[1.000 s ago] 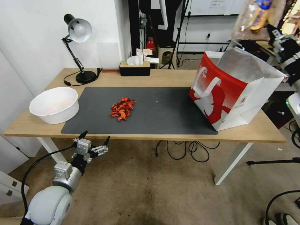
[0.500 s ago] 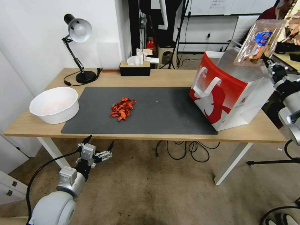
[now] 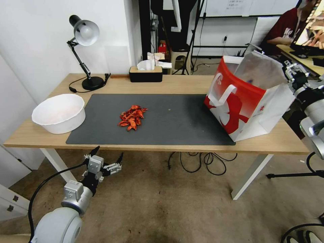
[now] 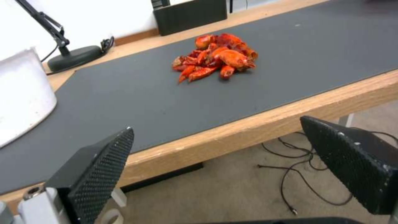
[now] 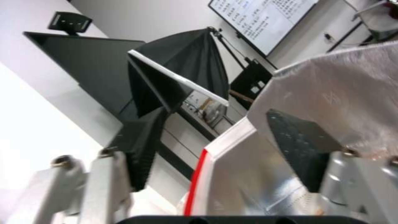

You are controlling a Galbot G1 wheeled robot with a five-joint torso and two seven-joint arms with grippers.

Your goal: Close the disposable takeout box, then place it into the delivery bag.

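Note:
The delivery bag, red and white with a white handle and silvery lining, stands open at the right end of the table. The disposable takeout box is partly visible in the bag's mouth. My right gripper hovers at the bag's far upper rim; in the right wrist view it is open with nothing between its fingers, one finger against the lining. Below the table's front left edge my left gripper hangs open and empty, also seen in the left wrist view.
A heap of red crayfish shells lies on the dark mat. A large white bowl sits at the left end, a desk lamp and a black tissue box along the back. Cables trail under the table.
The takeout box, held high above the bag by my right gripper, came down and dropped into the bag's mouth. The right gripper sank to the bag's rim. The left arm lowered slightly.

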